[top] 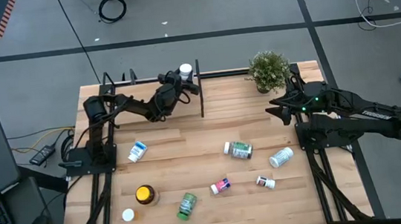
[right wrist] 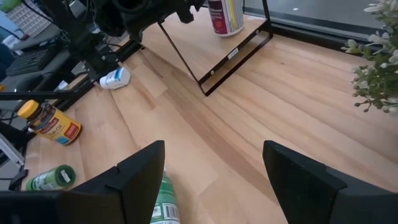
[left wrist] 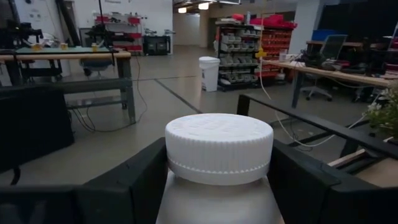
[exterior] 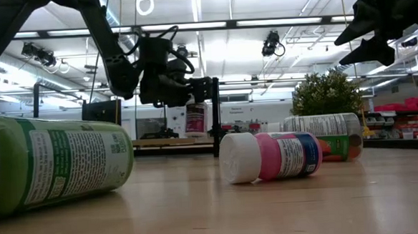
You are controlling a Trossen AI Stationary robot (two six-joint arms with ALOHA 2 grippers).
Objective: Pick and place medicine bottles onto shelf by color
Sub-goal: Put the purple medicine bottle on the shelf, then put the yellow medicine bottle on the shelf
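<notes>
While the right gripper point(top: 275, 110) waits spread wide beside the potted plant point(top: 268, 70), the left gripper point(top: 179, 79) clasps a white-capped bottle point(top: 185, 72) upright, lifted above the back middle of the table.

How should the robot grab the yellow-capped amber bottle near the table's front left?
The amber bottle stands upright with its yellow cap up, so coming straight down from above and closing the fingers on the cap or round sides probably works best. It stands clear of the white bottle and green bottle nearby.
</notes>
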